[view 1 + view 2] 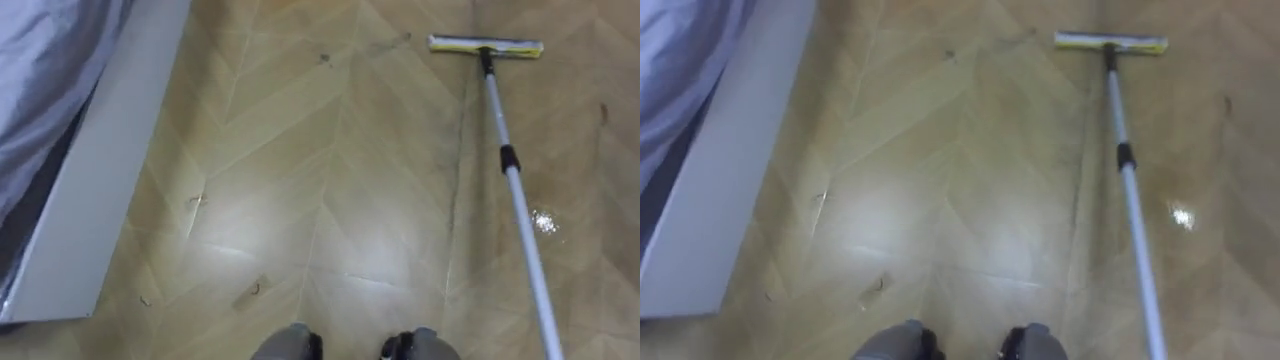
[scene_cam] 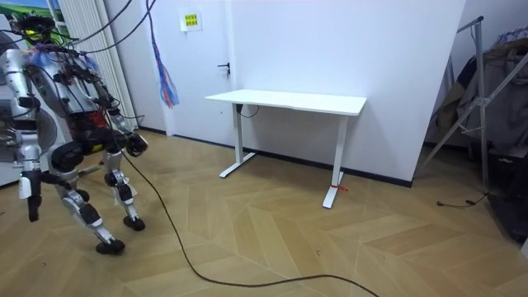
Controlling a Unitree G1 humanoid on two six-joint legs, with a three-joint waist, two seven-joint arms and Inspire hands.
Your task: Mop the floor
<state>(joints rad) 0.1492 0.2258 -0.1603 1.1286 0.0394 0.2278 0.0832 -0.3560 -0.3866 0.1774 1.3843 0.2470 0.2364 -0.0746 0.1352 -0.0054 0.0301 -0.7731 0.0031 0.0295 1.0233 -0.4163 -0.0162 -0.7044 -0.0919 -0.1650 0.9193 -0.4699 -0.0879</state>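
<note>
The mop [image 1: 516,185] is on the robot's right, its yellow-edged head [image 1: 486,46] flat on the wooden floor [image 1: 320,170] at the far end. The pole runs back to the near right past a small bright glint [image 1: 543,222], well apart from the white panel [image 1: 100,190] and grey cloth [image 1: 45,70] on the left. At the room view's left the robot stands stooped forward, well apart from a white desk [image 2: 289,101], with one hand [image 2: 31,200] hanging low; I cannot tell whether its fingers are spread or closed, nor which hand it is.
</note>
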